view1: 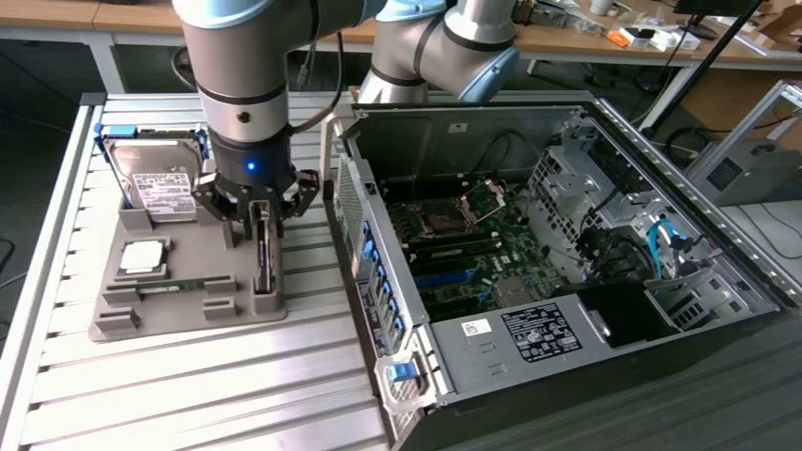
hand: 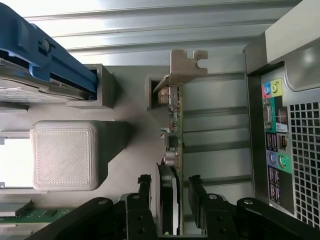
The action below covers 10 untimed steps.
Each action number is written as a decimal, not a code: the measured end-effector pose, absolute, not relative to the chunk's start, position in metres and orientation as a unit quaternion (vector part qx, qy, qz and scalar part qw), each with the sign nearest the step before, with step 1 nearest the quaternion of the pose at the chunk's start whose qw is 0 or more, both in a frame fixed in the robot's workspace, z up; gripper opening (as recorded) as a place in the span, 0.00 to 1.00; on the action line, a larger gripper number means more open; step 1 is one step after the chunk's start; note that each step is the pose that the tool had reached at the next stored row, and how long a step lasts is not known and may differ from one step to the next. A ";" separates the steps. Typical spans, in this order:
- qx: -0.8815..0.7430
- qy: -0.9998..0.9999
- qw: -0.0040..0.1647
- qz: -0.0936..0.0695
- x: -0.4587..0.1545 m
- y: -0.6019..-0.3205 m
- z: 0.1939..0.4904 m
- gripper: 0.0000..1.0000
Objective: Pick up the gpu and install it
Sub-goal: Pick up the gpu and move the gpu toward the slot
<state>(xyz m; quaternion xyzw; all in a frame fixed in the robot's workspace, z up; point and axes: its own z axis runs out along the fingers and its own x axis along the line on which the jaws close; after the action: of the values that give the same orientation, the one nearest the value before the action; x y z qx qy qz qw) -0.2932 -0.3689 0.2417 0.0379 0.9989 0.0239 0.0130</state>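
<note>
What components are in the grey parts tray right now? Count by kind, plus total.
Hard drive: 1
Processor chip: 1
Memory stick: 1
GPU: 1, standing on edge in its slot
Total: 4

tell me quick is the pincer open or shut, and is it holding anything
pincer: open, one finger on each side of the gpu, not clamped on it, holding nothing
</note>
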 end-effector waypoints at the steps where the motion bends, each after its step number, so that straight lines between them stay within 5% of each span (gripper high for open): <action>1: 0.038 0.999 0.013 0.024 -0.293 -0.369 0.241 0.44; 10: 0.038 0.999 0.013 0.024 -0.293 -0.369 0.237 0.44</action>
<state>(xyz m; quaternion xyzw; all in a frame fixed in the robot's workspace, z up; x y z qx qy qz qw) -0.2933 -0.3689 0.2373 0.0379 0.9989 0.0239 0.0130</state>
